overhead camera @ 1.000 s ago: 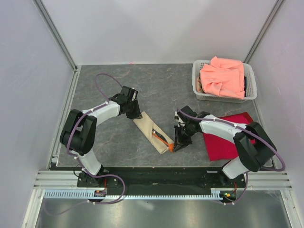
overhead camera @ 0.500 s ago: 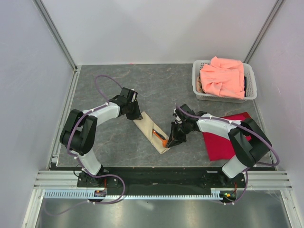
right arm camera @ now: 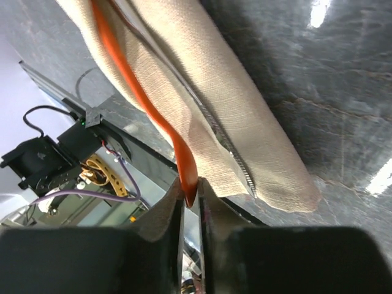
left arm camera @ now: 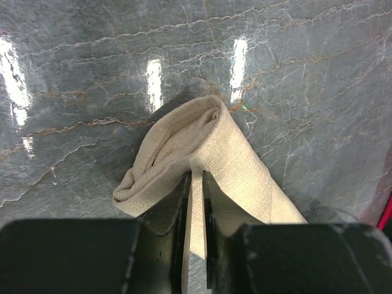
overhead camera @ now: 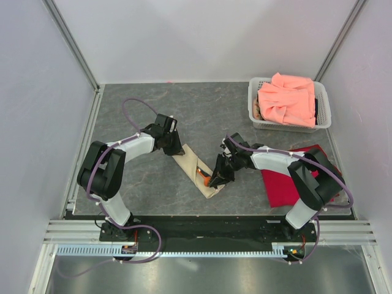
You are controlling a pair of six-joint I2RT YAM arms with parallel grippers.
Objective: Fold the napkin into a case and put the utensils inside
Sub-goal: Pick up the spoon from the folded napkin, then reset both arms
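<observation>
Case (overhead camera: 196, 169) of beige cloth lies slantwise at mid-table, its long axis running from far left to near right, with the orange spoon (right arm camera: 149, 107) tucked along it. The right gripper (right arm camera: 191, 199), at the near end, pinches the spoon's handle tip. The left gripper (left arm camera: 195, 196) clamps the case's far corner.

The spoon (overhead camera: 206, 178) seemingly lies in the case (overhead camera: 195, 166), basket (overhead camera: 253, 105) behind.

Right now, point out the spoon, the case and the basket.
spoon (right arm camera: 185, 168): right wrist view, end of its orange handle.
case (overhead camera: 186, 161): top view, its folded middle.
basket (overhead camera: 252, 101): top view, its left wall.
</observation>
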